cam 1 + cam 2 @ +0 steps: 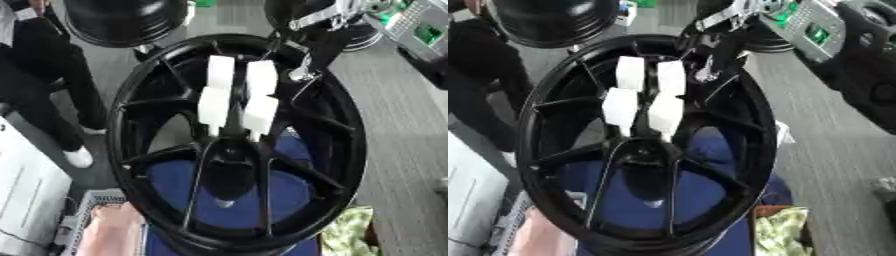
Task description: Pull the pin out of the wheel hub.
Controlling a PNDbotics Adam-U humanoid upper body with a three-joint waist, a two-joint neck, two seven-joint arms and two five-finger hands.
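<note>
A large black wheel hub (236,145) with thin spokes is shown lying face-up and filling the centre of both views. Four white blocks (236,97) are seen against the spokes just above the hub's centre, arranged as two upper and two lower pieces; whether these are finger pads of a hand or parts fitted to the wheel cannot be told. The right arm (328,30), black with silver joints, is seen entering from the 1 o'clock corner and reaching to the rim. At its end, at about 1 o'clock on the wheel, a small silvery piece (302,75) is visible against the rim; whether it is the pin cannot be told. The right hand's fingers cannot be made out, so its state cannot be told. A blue surface (289,195) is visible through the spokes at 6 o'clock. A second dark wheel (122,20) is seen at 11 o'clock, well apart
</note>
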